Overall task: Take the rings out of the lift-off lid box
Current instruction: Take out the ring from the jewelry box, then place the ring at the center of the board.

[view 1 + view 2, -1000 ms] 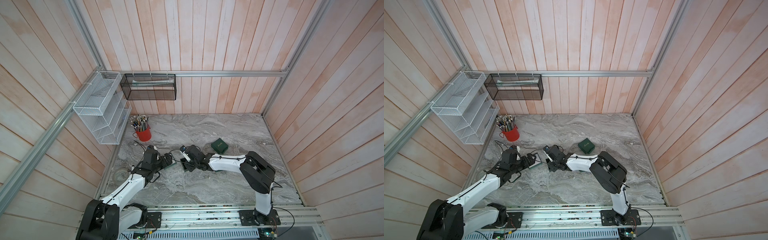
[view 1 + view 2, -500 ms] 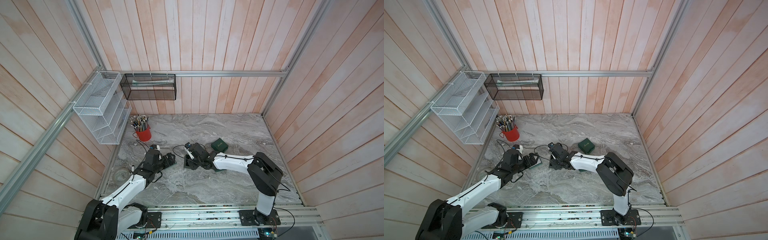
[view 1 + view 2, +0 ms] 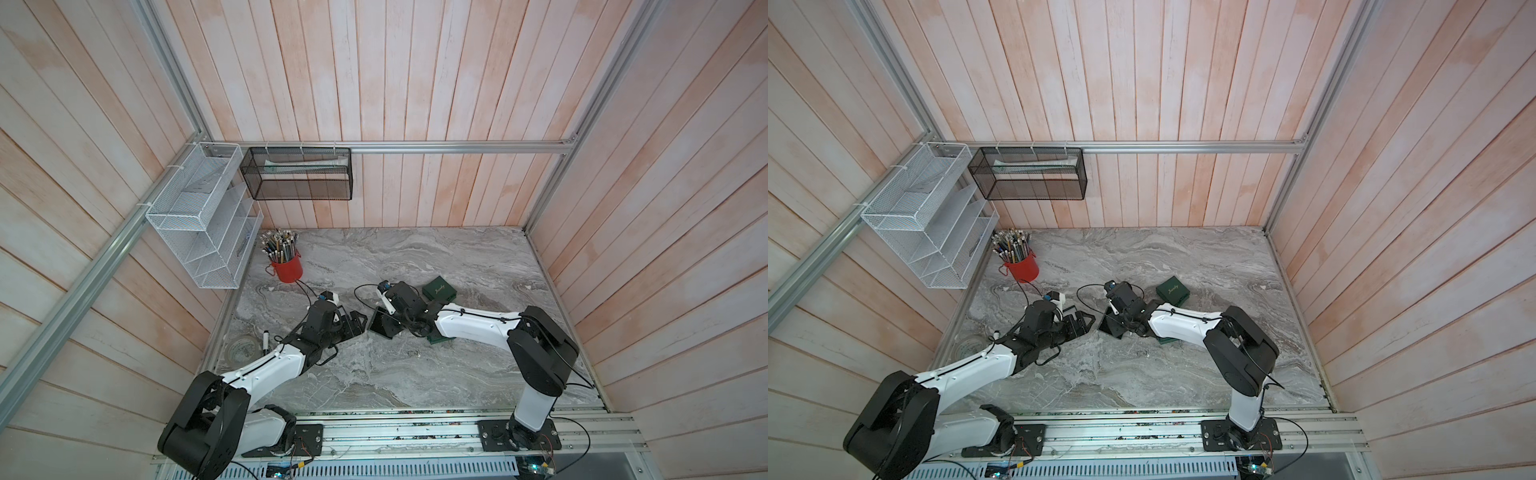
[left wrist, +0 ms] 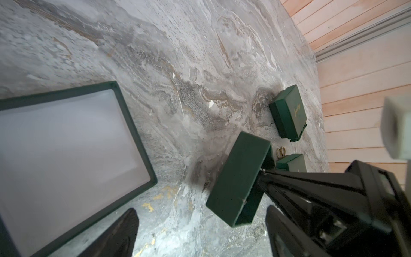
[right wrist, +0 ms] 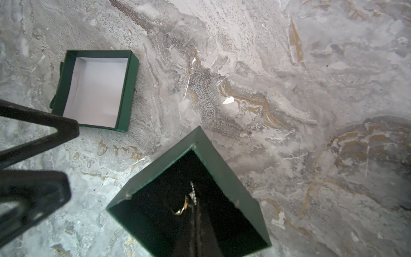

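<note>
The lift-off lid box (image 5: pixel 189 200) is a green base lined in black, tilted off the marble with its mouth toward my right gripper (image 5: pixel 195 207). That gripper reaches inside, shut on a beaded silvery ring (image 5: pixel 193 191); a gold ring (image 5: pixel 180 209) hangs beside the tips. In both top views the base (image 3: pixel 382 326) (image 3: pixel 1113 326) sits between the arms. Its white-lined lid (image 5: pixel 95 89) (image 4: pixel 66 155) lies mouth up by my left gripper (image 4: pixel 200 240) (image 3: pixel 355 326), which is open and holds nothing. Two more rings (image 4: pixel 280 152) lie on the table.
A closed green box with gold lettering (image 3: pixel 438 289) (image 4: pixel 288 115) stands behind the right arm, and another green box (image 3: pixel 440 338) (image 4: pixel 291 162) lies under it. A red cup of pencils (image 3: pixel 286 266), a tape roll (image 3: pixel 243 347) and a marker (image 3: pixel 265 338) are at the left.
My right gripper has moved slightly to the right, and the green base has gone with it. The gap between the two grippers has narrowed.
</note>
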